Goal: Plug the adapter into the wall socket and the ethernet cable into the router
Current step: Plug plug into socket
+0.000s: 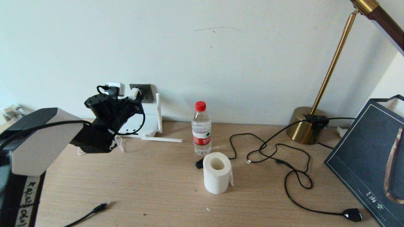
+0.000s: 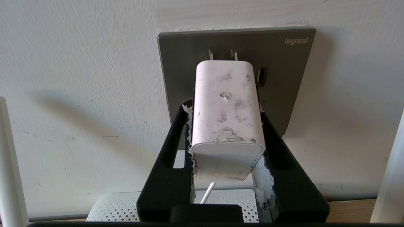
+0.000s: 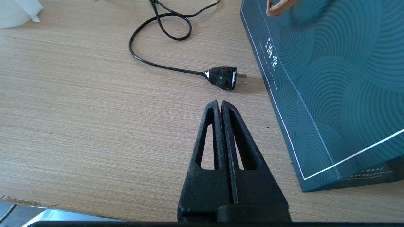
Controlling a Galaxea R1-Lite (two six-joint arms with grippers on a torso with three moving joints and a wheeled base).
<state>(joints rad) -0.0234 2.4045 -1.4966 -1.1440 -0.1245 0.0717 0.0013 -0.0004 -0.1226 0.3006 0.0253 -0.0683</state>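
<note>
The left gripper (image 2: pixel 225 126) pinched the adapter (image 2: pixel 226 119) from both sides and held it up against the socket (image 2: pixel 284 78) on the wall. The adapter's two metal pins touched the socket near its top, and a bit of each pin still showed. The word "legrand" was printed in pale letters in one corner of the socket. The adapter's white shell had grey scuff marks.

The router (image 1: pixel 148 124) sat on the table (image 1: pixel 142 189) right under the socket, with one antenna upright and one lying flat. The ethernet cable (image 1: pixel 94 209) lay well away from the socket, at the near edge of the table.

A water bottle (image 1: pixel 201 129) with a red cap and a red label stood right of the socket; the label's writing was too small to read. A paper roll (image 1: pixel 217 172) stood in front of the bottle.

The right gripper (image 3: pixel 221 105) was pressed together and held nothing, far from the socket, above the table near a black lamp plug (image 3: pixel 222 78). Beside it lay a dark bag (image 3: pixel 331 78) with pale Chinese characters I could not read.
</note>
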